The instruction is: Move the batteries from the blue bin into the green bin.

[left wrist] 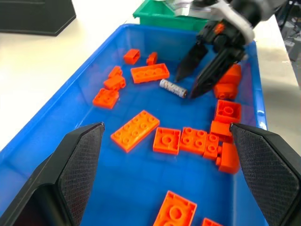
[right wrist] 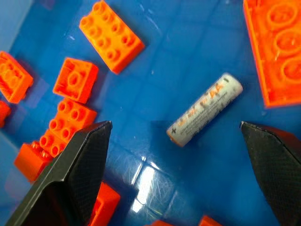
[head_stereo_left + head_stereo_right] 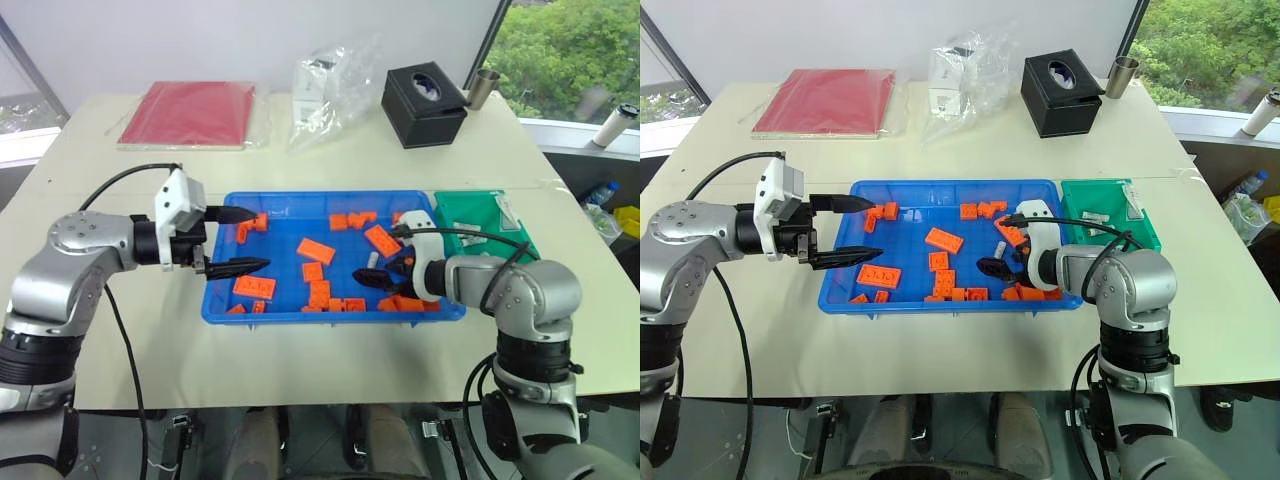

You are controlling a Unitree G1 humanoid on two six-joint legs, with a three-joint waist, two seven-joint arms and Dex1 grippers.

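I am looking down on the counter (image 3: pixel 300 370), where the blue bin (image 3: pixel 330 314) is sitting with the green bin (image 3: pixel 520 235) touching its right end. My right gripper (image 1: pixel 194 84) is hanging low inside the right part of the blue bin, pointing down at a battery (image 2: pixel 205 109) lying flat on the blue floor. Its jaws are standing wide, one finger on either side of the battery, not touching it and holding nothing. The battery is lying on its own among orange bricks (image 3: pixel 316 251), which are scattering across the bin floor and bunching along its near wall. A few pale, small items are lying inside the green bin; I cannot tell for sure what they are.

My left gripper (image 3: pixel 240 240) is hovering over the left end of the blue bin, pointing level across it towards the right one, jaws also wide and empty.

Farther back on the counter, a red folder (image 3: pixel 190 113), a crumpled clear plastic bag (image 3: pixel 335 85) and a black tissue box (image 3: pixel 422 105) are resting well apart from the bins.
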